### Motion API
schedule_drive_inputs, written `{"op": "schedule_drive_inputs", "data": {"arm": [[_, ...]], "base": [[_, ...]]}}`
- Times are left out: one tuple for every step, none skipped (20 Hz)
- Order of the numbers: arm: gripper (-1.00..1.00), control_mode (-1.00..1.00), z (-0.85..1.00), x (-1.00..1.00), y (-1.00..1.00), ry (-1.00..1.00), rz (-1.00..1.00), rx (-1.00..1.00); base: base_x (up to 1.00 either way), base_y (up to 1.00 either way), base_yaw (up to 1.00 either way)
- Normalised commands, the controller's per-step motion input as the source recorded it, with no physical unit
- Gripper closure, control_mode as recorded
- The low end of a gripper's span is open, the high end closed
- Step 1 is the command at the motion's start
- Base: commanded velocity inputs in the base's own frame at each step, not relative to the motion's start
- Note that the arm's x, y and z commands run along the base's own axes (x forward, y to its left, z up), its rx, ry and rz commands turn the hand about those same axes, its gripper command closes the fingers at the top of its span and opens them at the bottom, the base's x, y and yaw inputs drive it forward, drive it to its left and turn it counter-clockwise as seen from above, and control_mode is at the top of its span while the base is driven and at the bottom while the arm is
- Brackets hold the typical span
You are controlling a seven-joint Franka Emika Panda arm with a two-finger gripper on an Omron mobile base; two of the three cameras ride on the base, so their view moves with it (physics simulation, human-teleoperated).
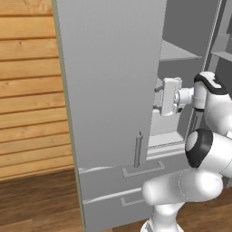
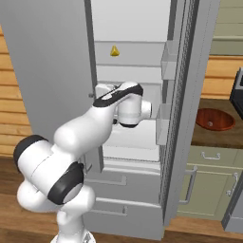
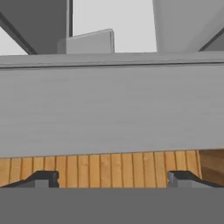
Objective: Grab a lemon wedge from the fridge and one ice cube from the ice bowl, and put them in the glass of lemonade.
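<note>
Lemon wedge [image 2: 114,51], tiny yellow citrus slice, sits on upper shelf inside tall grey steel fridge [image 2: 137,118], both doors swung open. Two-finger gripper [image 3: 112,178] at fridge opening, jaws spread wide, empty. Round reddish-brown glossy sink in counter right of fridge.

I see my arm [image 2: 71,137] rising from the base, folded at a bulky dark-jointed elbow, then reaching up and forward. The forearm ends in a dark-collared wrist [image 1: 206,90] that bends sideways, so the white hand points level rather than down. My gripper [image 3: 112,178] is empty, its jaws spread wide; in the hand view the two small dark fingertips [image 3: 43,178] sit far apart near the bottom corners, with nothing between them. In the left base view the gripper [image 1: 159,96] is partly hidden.
</note>
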Motion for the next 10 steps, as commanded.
{"op": "schedule_drive_inputs", "data": {"arm": [[-1.00, -1.00, 0.06, 0.00, -0.46, -0.04, -0.03, 0.18], [-1.00, -1.00, 0.11, 0.00, -0.51, -0.04, -0.03, 0.21], [-1.00, -1.00, 0.11, 0.00, -0.49, -0.04, -0.05, 0.20], [-1.00, -1.00, 0.00, 0.44, -0.46, 0.00, -0.05, 0.14], [-1.00, -1.00, 0.00, 0.75, -0.53, 0.00, -0.07, 0.13], [-1.00, -1.00, 0.00, 0.95, -0.63, 0.00, -0.07, 0.11], [-1.00, -1.00, 0.00, 0.86, -0.64, 0.00, -0.06, 0.13], [-1.00, -1.00, 0.04, 0.63, -0.22, 0.00, -0.01, 0.09], [-1.00, -1.00, 0.14, 0.56, 0.00, 0.00, 0.00, 0.05], [-1.00, -1.00, 0.16, 0.52, 0.11, 0.00, 0.00, 0.00]], "base": [[0.00, 0.00, 0.00], [0.00, 0.00, 0.00], [0.00, 0.00, 0.00], [0.00, 0.00, 0.00], [0.00, 0.00, 0.00], [0.00, 0.00, 0.00], [0.00, 0.00, 0.00], [0.00, 0.00, 0.00], [0.00, 0.00, 0.00], [0.00, 0.00, 0.00]]}}
